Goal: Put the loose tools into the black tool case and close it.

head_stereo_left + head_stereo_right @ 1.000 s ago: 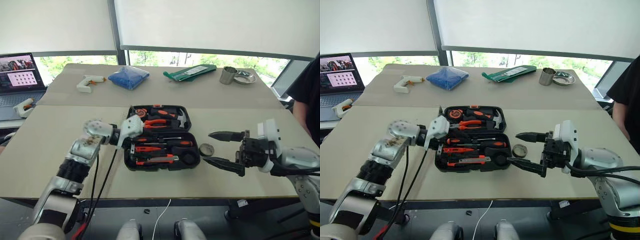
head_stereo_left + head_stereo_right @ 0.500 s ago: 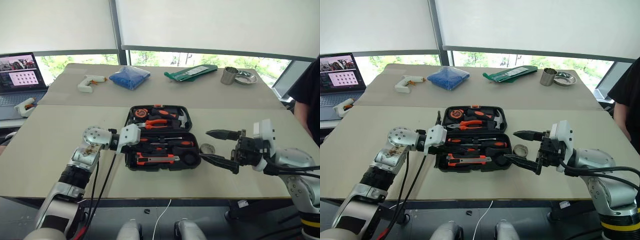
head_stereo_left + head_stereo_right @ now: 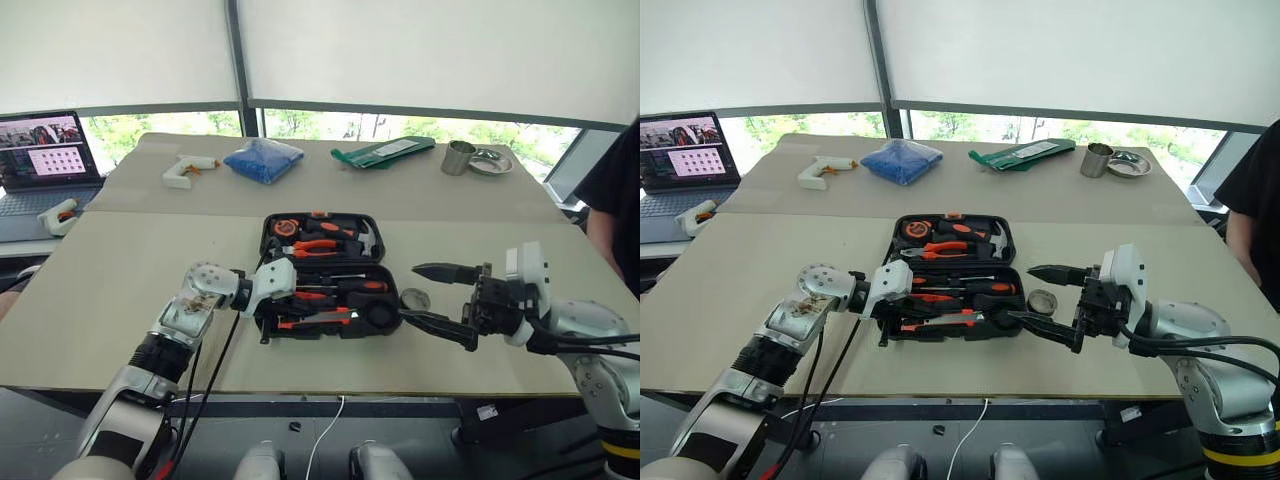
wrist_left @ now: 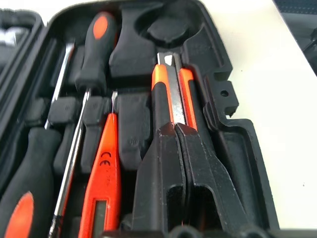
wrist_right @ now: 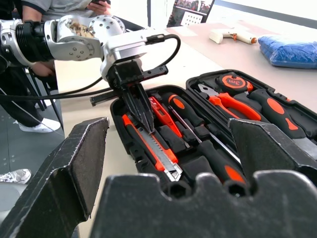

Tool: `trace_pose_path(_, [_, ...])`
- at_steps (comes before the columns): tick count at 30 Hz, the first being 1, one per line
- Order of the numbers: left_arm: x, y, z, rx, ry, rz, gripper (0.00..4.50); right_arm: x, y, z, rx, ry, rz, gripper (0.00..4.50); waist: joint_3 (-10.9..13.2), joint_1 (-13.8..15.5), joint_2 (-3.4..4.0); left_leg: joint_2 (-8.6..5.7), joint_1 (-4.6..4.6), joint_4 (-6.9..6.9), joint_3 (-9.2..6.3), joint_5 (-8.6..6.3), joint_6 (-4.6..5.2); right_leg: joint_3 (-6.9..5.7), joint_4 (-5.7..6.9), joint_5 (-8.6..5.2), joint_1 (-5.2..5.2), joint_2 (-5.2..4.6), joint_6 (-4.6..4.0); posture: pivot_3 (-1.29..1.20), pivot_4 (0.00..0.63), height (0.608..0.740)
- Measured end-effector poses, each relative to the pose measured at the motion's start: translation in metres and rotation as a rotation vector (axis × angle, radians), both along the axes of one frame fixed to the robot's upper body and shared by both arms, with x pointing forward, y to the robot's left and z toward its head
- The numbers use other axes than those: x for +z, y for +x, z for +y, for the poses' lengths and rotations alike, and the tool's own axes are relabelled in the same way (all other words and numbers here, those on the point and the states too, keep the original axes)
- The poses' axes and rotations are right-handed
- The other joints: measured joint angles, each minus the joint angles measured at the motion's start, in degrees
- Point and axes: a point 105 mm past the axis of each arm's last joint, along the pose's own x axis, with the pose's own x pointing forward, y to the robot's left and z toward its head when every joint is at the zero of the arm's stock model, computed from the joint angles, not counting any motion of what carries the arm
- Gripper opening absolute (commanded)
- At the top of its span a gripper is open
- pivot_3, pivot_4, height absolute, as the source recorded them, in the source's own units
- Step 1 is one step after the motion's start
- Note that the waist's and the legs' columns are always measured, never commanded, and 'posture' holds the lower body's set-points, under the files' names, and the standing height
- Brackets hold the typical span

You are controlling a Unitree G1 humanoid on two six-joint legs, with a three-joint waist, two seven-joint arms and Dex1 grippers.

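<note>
A tan table (image 3: 90,300) runs up to a wall of windows with the blinds half down, a laptop (image 3: 45,160) off its far left corner. Near the front edge the open case (image 3: 325,270) lies at the middle. The left gripper (image 5: 141,106) has its fingers pressed together, tips down on the knife (image 4: 171,94), which lies in the case's front slot. The right gripper (image 3: 445,300) hovers just right of the case, fingers spread wide and empty.

My worry is that the closed tips are only pushing the knife; if it sits proud of its recess (I can't tell from here), the lid may jam on it. The tape roll (image 3: 413,298) is on the table just right of the case, below the right gripper, and could get nudged toward the edge.

In the near half lie the knife and three screwdrivers (image 4: 99,29); the round recess at its right end looks unfilled. The far half holds pliers (image 3: 315,245), a hammer (image 3: 365,235) and a tape measure (image 3: 285,226).
</note>
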Motion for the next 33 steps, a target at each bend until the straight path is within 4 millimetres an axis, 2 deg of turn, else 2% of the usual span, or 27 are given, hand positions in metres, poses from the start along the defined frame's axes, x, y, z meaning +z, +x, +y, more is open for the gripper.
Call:
trace_pose_path(7, [-0.006, -0.004, -0.005, 0.039, 0.019, 0.043, 0.06, -0.001, 0.001, 0.0, -0.019, 0.009, 0.003, 4.5, -0.4, 0.1, 0.41, -0.02, 0.0, -0.07, -0.05, -0.01, 0.02, 0.0, 0.01, 0.04, -0.01, 0.03, 0.21, 0.0, 0.15, 0.74])
trace_pose_path(10, [-0.005, -0.004, -0.008, 0.066, -0.034, 0.025, 0.06, -0.003, -0.002, 0.0, -0.019, 0.008, 0.01, 4.5, -0.6, 0.2, 0.59, -0.04, 0.0, -0.07, -0.06, -0.01, 0.02, 0.01, 0.0, -0.05, 0.01, -0.01, 0.07, 0.0, 0.15, 0.74])
trace_pose_path(13, [-0.006, -0.003, -0.011, 0.099, -0.111, 0.035, 0.06, -0.009, -0.005, -0.007, -0.04, -0.001, 0.036, 4.5, -0.5, 0.3, 0.57, -0.05, -0.09, -0.05, -0.08, -0.01, 0.02, -0.01, 0.0, -0.05, -0.07, -0.03, 0.07, 0.0, 0.15, 0.74])
trace_pose_path(15, [-0.005, -0.002, -0.005, 0.097, -0.123, 0.011, 0.06, -0.013, -0.008, -0.016, -0.071, -0.016, 0.053, 4.5, -0.5, 0.2, 0.56, -0.05, -0.09, -0.05, -0.07, -0.01, 0.02, 0.0, 0.01, -0.05, -0.09, -0.01, 0.06, 0.0, 0.15, 0.74])
trace_pose_path(18, [0.014, 0.006, 0.015, 0.162, -0.264, -0.034, 0.06, -0.021, -0.014, -0.032, -0.138, -0.019, 0.083, 4.5, -0.5, -0.2, 0.54, 0.03, -0.19, -0.09, -0.11, -0.01, 0.02, -0.03, 0.02, -0.01, -0.22, 0.06, 0.11, 0.0, 0.15, 0.74])
trace_pose_path(20, [0.039, 0.006, 0.023, 0.16, -0.415, -0.054, 0.06, -0.027, -0.019, -0.044, -0.188, -0.028, 0.093, 4.5, -0.5, -0.1, 0.54, 0.03, -0.29, -0.12, -0.14, -0.02, 0.03, -0.07, 0.0, 0.04, -0.27, 0.05, 0.21, 0.0, 0.15, 0.74])
trace_pose_path(21, [0.05, 0.004, 0.028, 0.148, -0.454, -0.073, 0.57, -0.029, -0.021, -0.049, -0.214, -0.032, 0.092, 4.5, -0.5, -0.2, 0.54, 0.02, -0.32, -0.13, -0.14, -0.03, 0.05, -0.08, -0.03, 0.03, -0.28, 0.05, 0.24, 0.0, 0.15, 0.74])
trace_pose_path(22, [0.058, 0.002, 0.035, 0.141, -0.466, -0.093, 0.72, -0.031, -0.024, -0.055, -0.239, -0.032, 0.093, 4.5, -0.5, -0.2, 0.55, 0.02, -0.33, -0.15, -0.14, -0.05, 0.08, -0.08, -0.08, 0.02, -0.28, 0.05, 0.25, 0.0, 0.15, 0.74])
trace_pose_path(23, [0.066, 0.0, 0.044, 0.14, -0.47, -0.124, 1.13, -0.036, -0.026, -0.062, -0.276, -0.036, 0.09, 4.5, -0.5, -0.2, 0.55, 0.0, -0.31, -0.21, -0.13, -0.06, 0.09, -0.07, -0.12, 0.01, -0.27, 0.04, 0.26, 0.0, 0.15, 0.74])
trace_pose_path(25, [0.073, -0.002, 0.058, 0.162, -0.478, -0.154, 1.92, -0.048, -0.03, -0.075, -0.338, -0.033, 0.105, 4.5, -0.5, -0.2, 0.55, -0.03, -0.29, -0.25, -0.12, -0.06, 0.09, -0.07, -0.17, 0.0, -0.24, 0.01, 0.28, 0.0, 0.15, 0.74])
trace_pose_path(26, [0.074, -0.005, 0.065, 0.174, -0.476, -0.162, 2.15, -0.056, -0.032, -0.081, -0.373, -0.036, 0.105, 4.5, -0.5, -0.2, 0.55, -0.03, -0.29, -0.25, -0.11, -0.06, 0.09, -0.07, -0.18, -0.01, -0.25, 0.0, 0.29, 0.0, 0.15, 0.74])
trace_pose_path(27, [0.073, -0.008, 0.07, 0.177, -0.462, -0.166, 2.64, -0.064, -0.034, -0.088, -0.404, -0.041, 0.107, 4.5, -0.5, -0.2, 0.56, -0.04, -0.29, -0.25, -0.1, -0.06, 0.09, -0.06, -0.17, -0.02, -0.25, -0.02, 0.29, 0.0, 0.15, 0.74])
trace_pose_path(28, [0.072, -0.012, 0.073, 0.171, -0.444, -0.165, 2.84, -0.068, -0.035, -0.091, -0.42, -0.048, 0.108, 4.5, -0.5, -0.2, 0.57, -0.03, -0.29, -0.25, -0.08, -0.06, 0.08, -0.06, -0.18, -0.04, -0.26, -0.03, 0.28, 0.0, 0.15, 0.74])
trace_pose_path(29, [0.069, -0.018, 0.079, 0.156, -0.419, -0.166, 3.36, -0.073, -0.038, -0.097, -0.438, -0.067, 0.108, 4.5, -0.5, -0.3, 0.57, -0.02, -0.27, -0.26, -0.07, -0.06, 0.08, -0.05, -0.17, -0.11, -0.26, -0.03, 0.15, 0.0, 0.15, 0.74])
trace_pose_path(32, [0.058, -0.038, 0.096, 0.123, -0.365, -0.103, 4.31, -0.087, -0.044, -0.109, -0.451, -0.144, 0.118, 4.5, -0.4, -0.6, 0.6, 0.04, -0.16, -0.32, 0.0, -0.06, 0.08, -0.02, -0.16, -0.24, -0.26, -0.03, -0.07, 0.0, 0.15, 0.74])
trace_pose_path(33, [0.055, -0.042, 0.1, 0.117, -0.351, -0.077, 4.42, -0.087, -0.042, -0.11, -0.448, -0.17, 0.108, 4.5, -0.4, -0.8, 0.63, 0.05, -0.12, -0.32, 0.03, -0.06, 0.08, -0.01, -0.15, -0.24, -0.25, -0.04, -0.08, 0.0, 0.15, 0.74])
